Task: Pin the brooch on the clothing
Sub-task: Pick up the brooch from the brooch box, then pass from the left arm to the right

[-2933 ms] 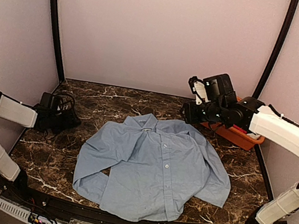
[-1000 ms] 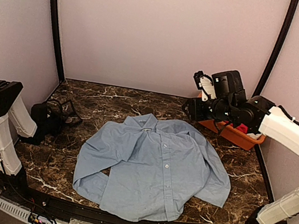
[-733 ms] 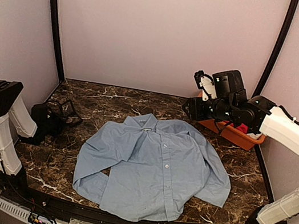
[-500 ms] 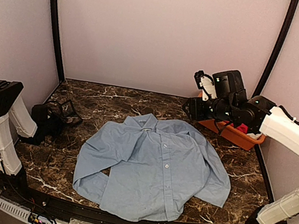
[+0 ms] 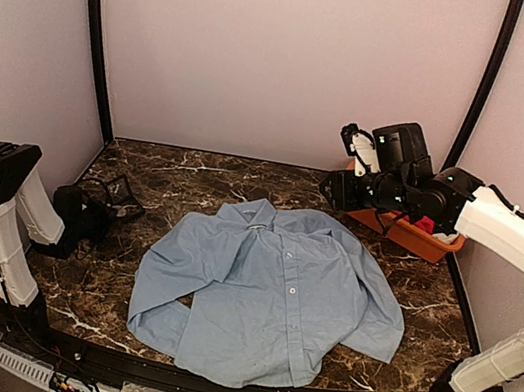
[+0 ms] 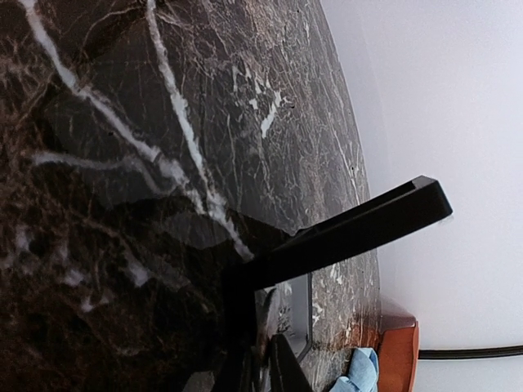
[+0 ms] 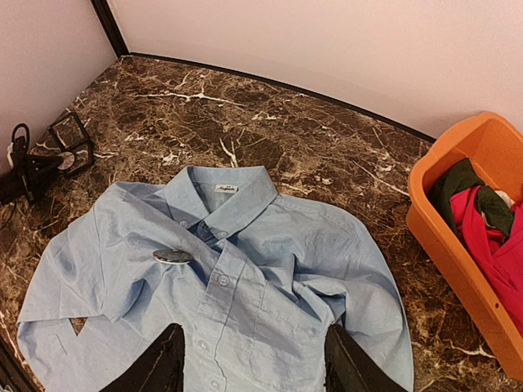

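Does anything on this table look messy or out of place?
Nothing is spilled or broken. The blue shirt lies rumpled, one sleeve doubled back, with a small silver-grey brooch resting below its collar.

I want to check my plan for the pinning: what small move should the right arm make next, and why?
Probably lower the right gripper toward the brooch: its jaws stand open and empty above the shirt, and the brooch lies just below the collar.
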